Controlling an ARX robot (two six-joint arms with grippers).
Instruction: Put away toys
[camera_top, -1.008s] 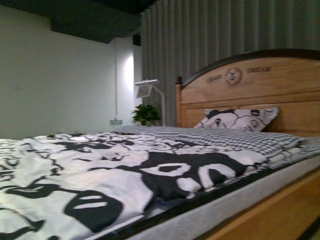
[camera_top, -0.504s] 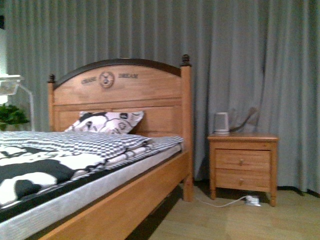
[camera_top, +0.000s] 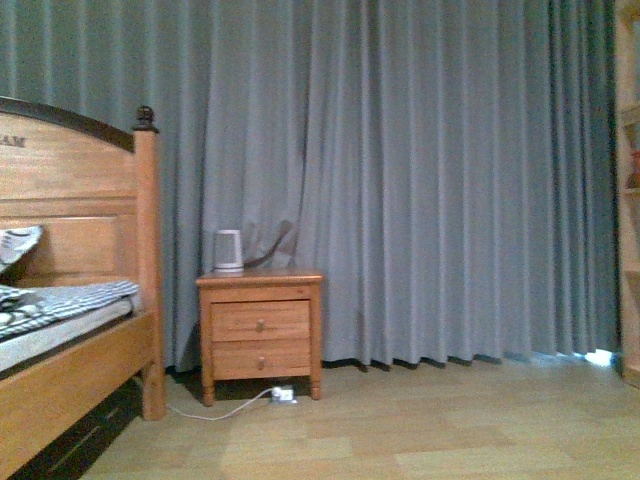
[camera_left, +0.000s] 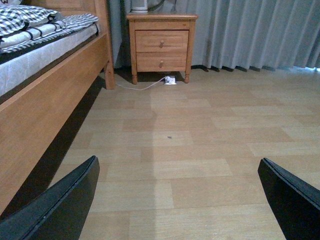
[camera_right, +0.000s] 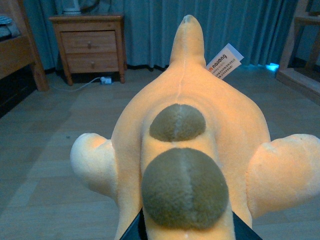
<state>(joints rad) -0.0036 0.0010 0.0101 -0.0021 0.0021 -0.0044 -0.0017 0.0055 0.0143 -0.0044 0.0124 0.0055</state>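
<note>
The orange-yellow plush animal (camera_right: 187, 145) fills the right wrist view, with two olive-brown round patches on its back and a white tag (camera_right: 225, 61). My right gripper (camera_right: 186, 232) is shut on the plush animal and holds it above the wooden floor. Only the black finger edges show under the plush. My left gripper (camera_left: 182, 200) is open and empty, its two black fingers (camera_left: 60, 205) wide apart above the bare floor. Neither gripper shows in the front view.
A wooden bed (camera_top: 75, 340) stands at the left. A two-drawer nightstand (camera_top: 260, 330) with a white device (camera_top: 228, 250) stands beside it, a white cable and plug (camera_top: 282, 394) below. Grey curtains (camera_top: 440, 180) cover the wall. A wooden shelf (camera_top: 630, 200) is at far right.
The front view has swung to the right, from the bedding and headboard to the nightstand, curtains and open floor.
</note>
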